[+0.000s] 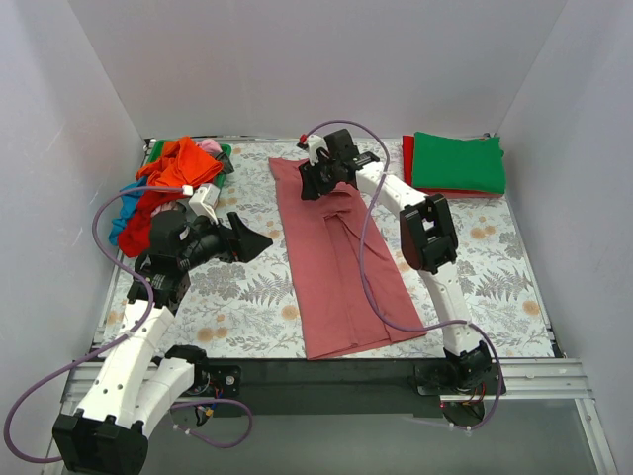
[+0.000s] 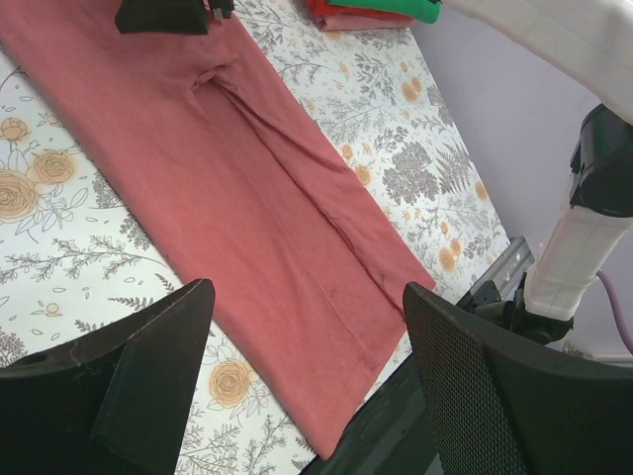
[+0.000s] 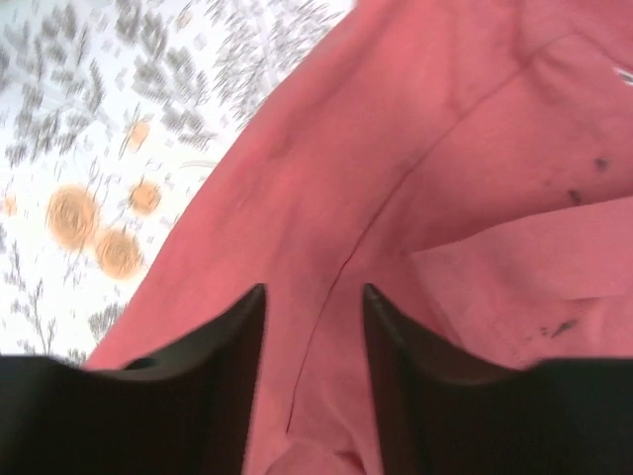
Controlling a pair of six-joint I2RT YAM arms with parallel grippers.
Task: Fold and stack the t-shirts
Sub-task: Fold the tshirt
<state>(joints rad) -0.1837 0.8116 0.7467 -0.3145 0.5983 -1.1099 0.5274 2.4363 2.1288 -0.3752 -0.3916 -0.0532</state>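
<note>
One dusty-rose t-shirt (image 1: 336, 267) spans the table (image 1: 495, 287) from far edge to near, bare room either side; right gripper (image 3: 314, 297) parted over its far end, left gripper (image 2: 307, 292) wide, empty; two folded tees (image 1: 458, 163) in the far-right corner, heap (image 1: 176, 173) far-left.

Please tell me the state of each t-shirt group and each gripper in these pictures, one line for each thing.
dusty-rose t-shirt: sides folded in to make a long strip, lying flat.
unfolded pile: crumpled heap at the far left.
folded stack: green on red, at the far right.
left gripper: open, holding nothing.
right gripper: open, above the strip's far end.
</note>
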